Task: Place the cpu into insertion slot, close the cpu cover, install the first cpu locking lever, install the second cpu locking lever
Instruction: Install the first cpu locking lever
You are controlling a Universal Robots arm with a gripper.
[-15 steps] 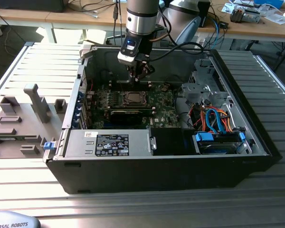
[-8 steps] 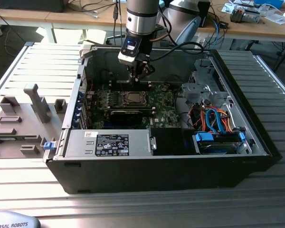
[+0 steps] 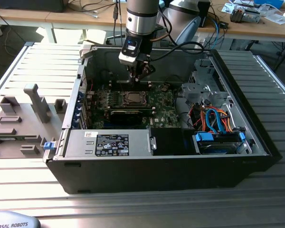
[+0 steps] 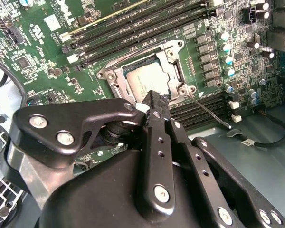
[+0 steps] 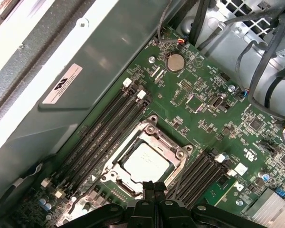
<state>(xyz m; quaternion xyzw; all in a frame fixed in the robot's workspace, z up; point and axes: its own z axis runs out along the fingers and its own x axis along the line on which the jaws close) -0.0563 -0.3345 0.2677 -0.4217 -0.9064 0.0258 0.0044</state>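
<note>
At the exterior view's left I see grey plastic fixtures (image 3: 34, 110) on the ribbed surface (image 3: 42, 61), then the open black computer case (image 3: 180, 175), where my end effector (image 3: 137, 78), fingers (image 5: 146, 191) pressed together, hangs beside the thin silver cpu cover (image 5: 167, 137) lying flat over the square silver-grey cpu (image 5: 146, 164).

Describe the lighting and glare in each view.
Exterior view: the case interior sits in shade while the ribbed table catches bright light. Second wrist view: the cpu top has a soft sheen; the dark gripper blocks the foreground. First wrist view: the cpu looks pale, and the edge past the case wall is washed out.
</note>
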